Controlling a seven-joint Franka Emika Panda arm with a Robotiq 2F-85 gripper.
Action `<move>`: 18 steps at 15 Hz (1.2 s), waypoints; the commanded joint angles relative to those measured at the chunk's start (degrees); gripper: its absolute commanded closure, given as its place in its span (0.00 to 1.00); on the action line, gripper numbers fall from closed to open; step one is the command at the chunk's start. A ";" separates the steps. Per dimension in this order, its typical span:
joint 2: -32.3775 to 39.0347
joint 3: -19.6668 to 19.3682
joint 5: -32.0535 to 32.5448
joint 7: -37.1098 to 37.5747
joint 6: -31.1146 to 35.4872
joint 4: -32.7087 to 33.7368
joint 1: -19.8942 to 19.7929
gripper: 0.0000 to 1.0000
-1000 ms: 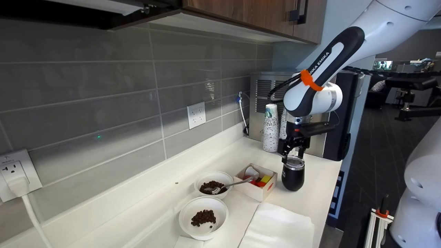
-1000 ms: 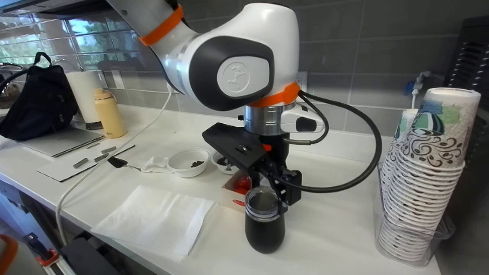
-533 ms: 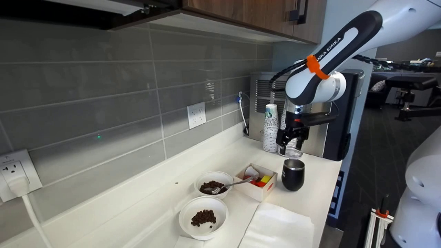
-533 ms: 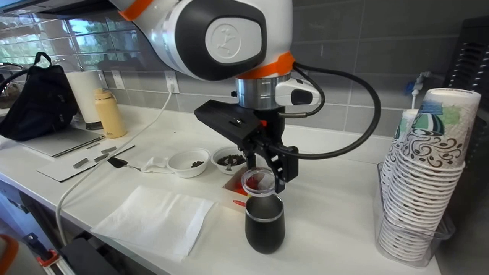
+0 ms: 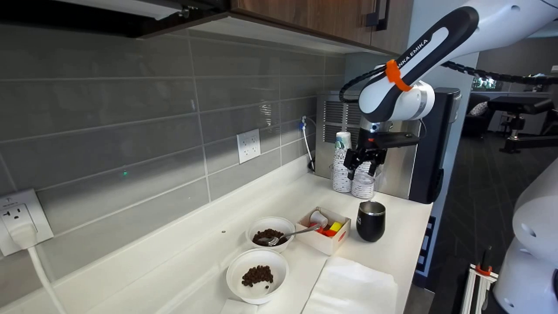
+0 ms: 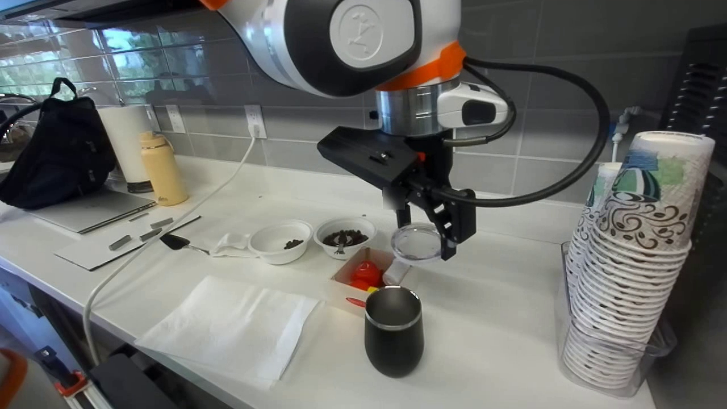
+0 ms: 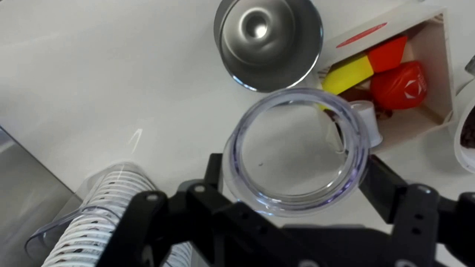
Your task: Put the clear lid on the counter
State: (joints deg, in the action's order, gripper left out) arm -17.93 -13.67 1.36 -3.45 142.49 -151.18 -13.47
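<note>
The gripper (image 7: 294, 174) is clamped on the clear lid (image 7: 297, 150), holding its rim from either side; its nearer parts run off the bottom of the wrist view. The lid hangs above the desk (image 6: 488, 352), apart from both it and the dark cup (image 6: 393, 343); whether it lies quite level is hard to judge. In an exterior view it nearly melts into the paper cups (image 5: 362, 185) behind it. A blurred grey patch (image 6: 393, 199) beside the gripper in an exterior view cannot be made out. Above, the arm (image 6: 369, 34) runs out of frame in both exterior views.

The dark cup stands upright on the desk, its rim clipped by the upper edge of the wrist view. In an exterior view it hides part of the open-topped box (image 6: 345, 296), whose red and yellow contents (image 7: 399, 87) overlap too much to sort out. Near the box sit two white bowls (image 5: 237, 270) holding small dark pieces (image 5: 257, 276); the utensil (image 5: 301, 231) reaching from one of them toward the box is too small to name surely. The lower edge of an exterior view cuts off the white cloth (image 5: 353, 285).
</note>
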 commanded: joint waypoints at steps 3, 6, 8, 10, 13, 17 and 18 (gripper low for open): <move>9.56 -1.08 -5.03 0.03 5.00 5.50 1.06 0.34; 14.54 -0.78 -8.93 -0.51 7.88 7.33 1.82 0.34; 18.15 -0.20 -10.54 -0.28 9.84 8.87 2.00 0.34; 21.68 0.46 -11.20 -0.02 11.22 10.46 1.89 0.34; 26.64 1.26 -10.50 0.70 12.22 12.67 1.40 0.34; 31.77 1.48 -9.60 1.36 11.98 14.74 0.83 0.34; 32.80 1.54 -9.68 1.26 11.72 15.13 0.66 0.34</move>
State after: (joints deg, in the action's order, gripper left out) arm 10.73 -12.69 -8.31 -3.00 153.97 -138.80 -11.99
